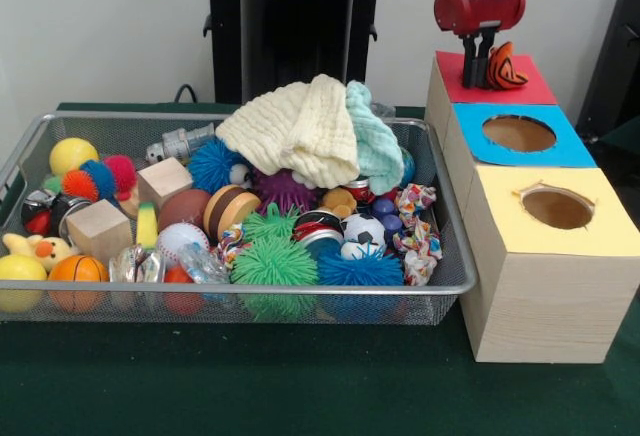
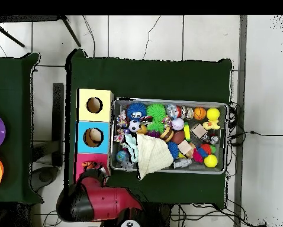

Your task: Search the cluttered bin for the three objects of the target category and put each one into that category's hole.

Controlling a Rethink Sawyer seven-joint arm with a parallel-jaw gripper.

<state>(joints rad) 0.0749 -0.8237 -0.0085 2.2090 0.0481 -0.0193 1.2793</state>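
My gripper (image 1: 480,74) hangs over the red surround (image 1: 535,88) at the far end of the pale wooden box, shut beside the orange black-striped toy (image 1: 506,68), which sticks out to its right. The round hole itself is hidden behind the toy and gripper. In the overhead view the red arm (image 2: 96,198) covers part of the red surround (image 2: 80,162). The wire mesh bin (image 1: 455,256) stands beside the box, full of clutter. The yellow duckling (image 1: 36,250) lies at the bin's left end; it also shows in the overhead view (image 2: 213,125).
The blue-surround hole (image 1: 518,133) and yellow-surround hole (image 1: 557,208) lie nearer the camera on the same box. A pale yellow cloth (image 1: 295,126) and a mint cloth (image 1: 378,144) are heaped in the bin over spiky puffer balls (image 1: 273,261), wooden blocks (image 1: 98,228) and balls.
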